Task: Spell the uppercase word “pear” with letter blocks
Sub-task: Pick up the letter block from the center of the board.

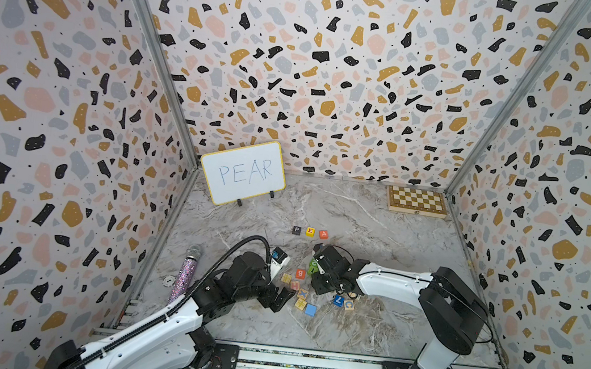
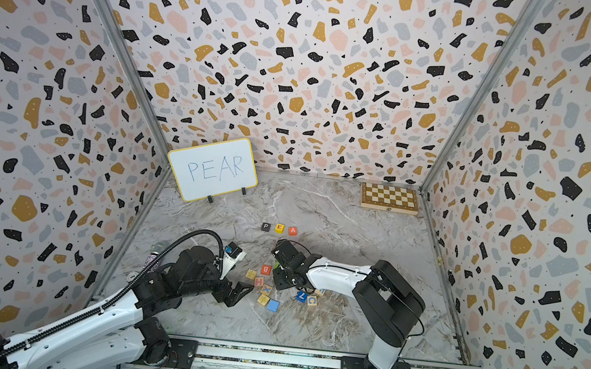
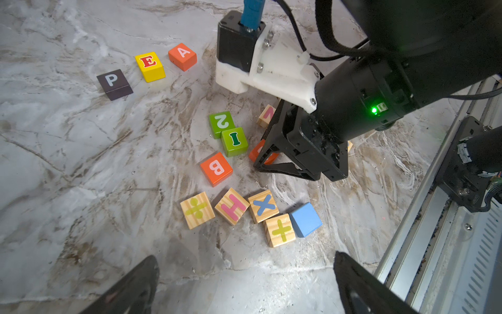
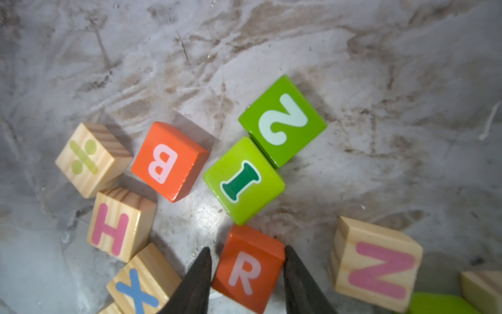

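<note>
R block [image 4: 245,271] sat on the surface [image 3: 81,163] among spare cubes [image 3: 231,206], pinched by the right tool [image 4: 247,248] past the wide-spread left tool [image 3: 245,258], while farther back P block [image 3: 114,83], E block [image 3: 150,65] and A block [image 3: 182,55] formed a row.

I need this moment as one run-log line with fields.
row: P block, E block, A block | right gripper: jaws shut on R block | left gripper: jaws open | pending: R block joins row

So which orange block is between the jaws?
The orange R block, with the right arm's jaws against its sides. The B block lies free; the A block sits in the row.
</note>
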